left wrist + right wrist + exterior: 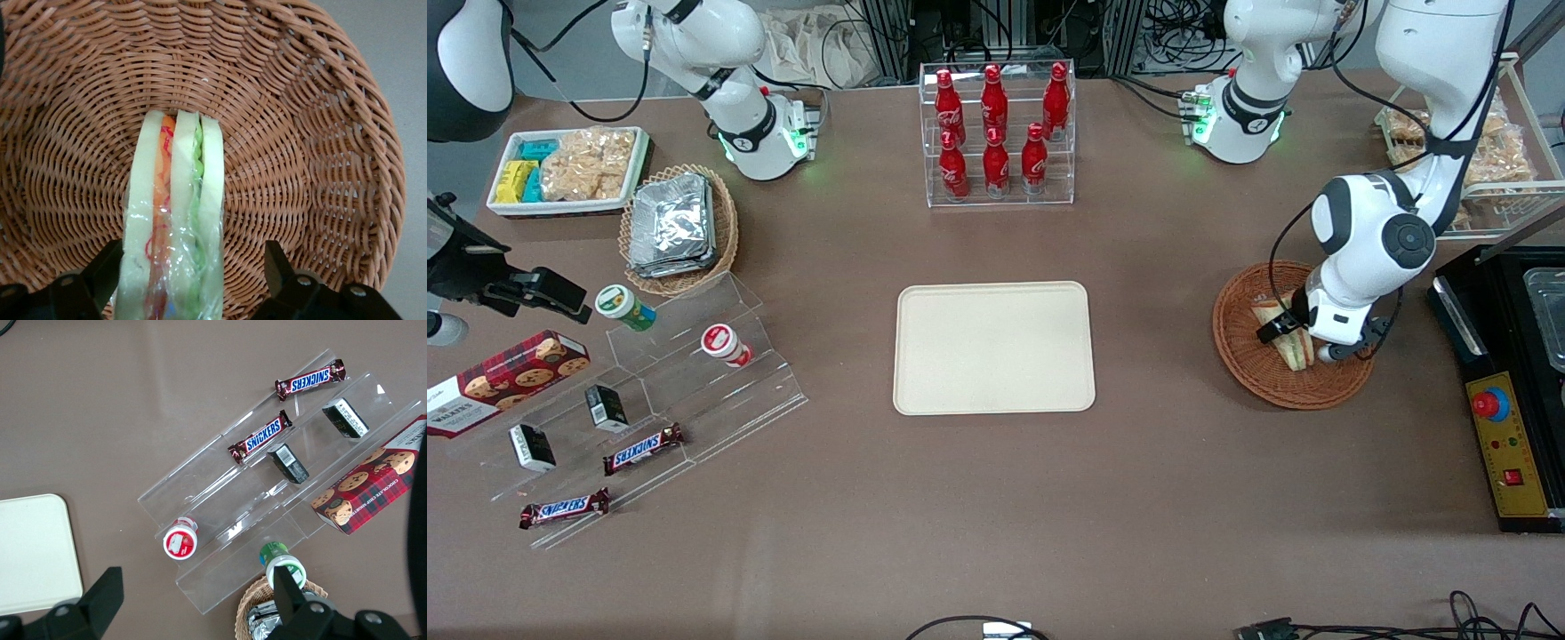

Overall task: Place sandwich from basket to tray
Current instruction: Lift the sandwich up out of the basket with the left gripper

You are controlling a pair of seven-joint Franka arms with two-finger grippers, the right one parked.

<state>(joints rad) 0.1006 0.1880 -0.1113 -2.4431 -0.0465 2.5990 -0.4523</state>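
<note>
Sandwich (175, 220) stands on edge in the basket (313, 133), wrapped in clear film, directly between the gripper (193, 273) fingers. Jaws apart, one finger on each side; whether either touches the bread, can't tell. Front view: gripper (1294, 342) is down inside the basket (1240, 342) at the working arm's end of the brown table (996, 516). Tray (994, 348) sits mid-table, well apart from the basket. Bottle rack (996, 133) is farther from the camera than the tray.
</note>
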